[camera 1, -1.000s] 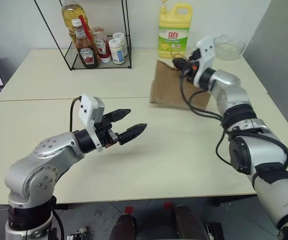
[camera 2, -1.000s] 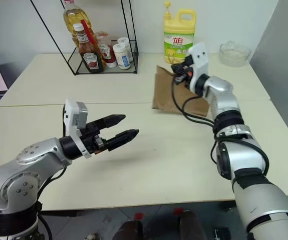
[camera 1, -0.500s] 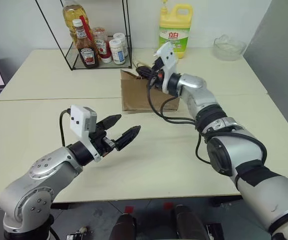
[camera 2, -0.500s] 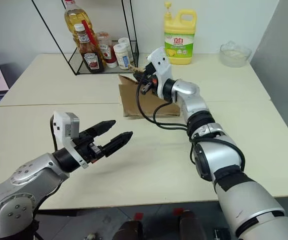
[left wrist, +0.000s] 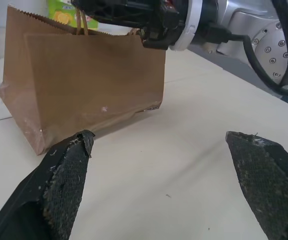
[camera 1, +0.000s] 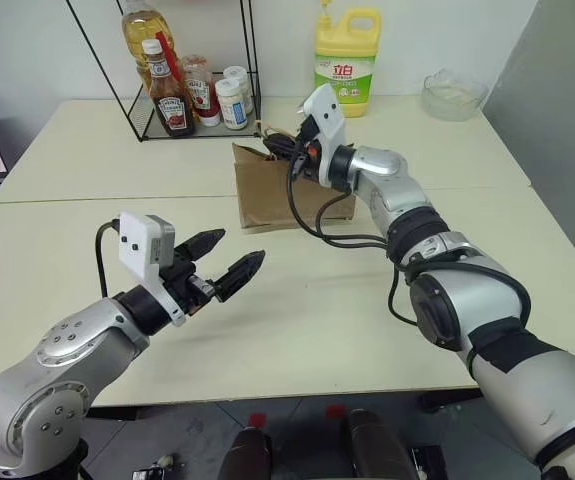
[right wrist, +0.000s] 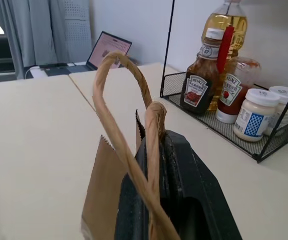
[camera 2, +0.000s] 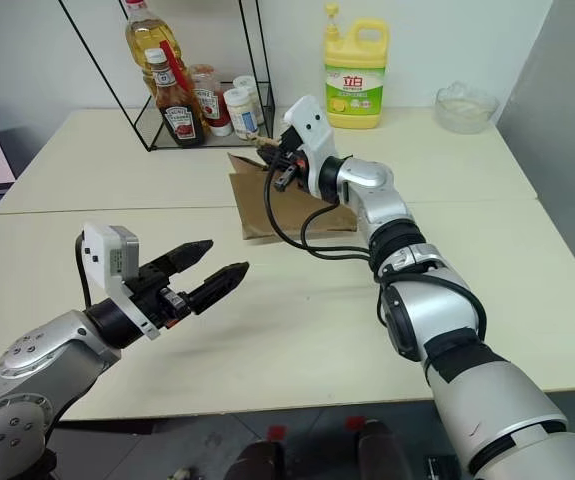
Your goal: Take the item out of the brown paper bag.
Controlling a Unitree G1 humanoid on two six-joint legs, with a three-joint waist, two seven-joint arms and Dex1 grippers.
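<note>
The creased brown kraft paper bag [camera 1: 285, 190] is stood upright on the cream table [camera 1: 367, 300], its twisted paper-cord handles [right wrist: 133, 150] clamped in the right gripper [camera 2: 279, 168]. The left gripper [camera 1: 229, 262] is held nearer, above the table, fingers spread wide, nothing between them.

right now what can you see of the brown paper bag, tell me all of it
The brown paper bag is plain creased kraft paper with a serrated top edge and thin twisted paper-cord loop handles. It stands upright on the cream table, in front of the wire rack and the yellow detergent jug. The right gripper has its jaws shut on the handles at the bag's top. The left gripper is apart from it, jaws open. What the bag holds is hidden.
</note>
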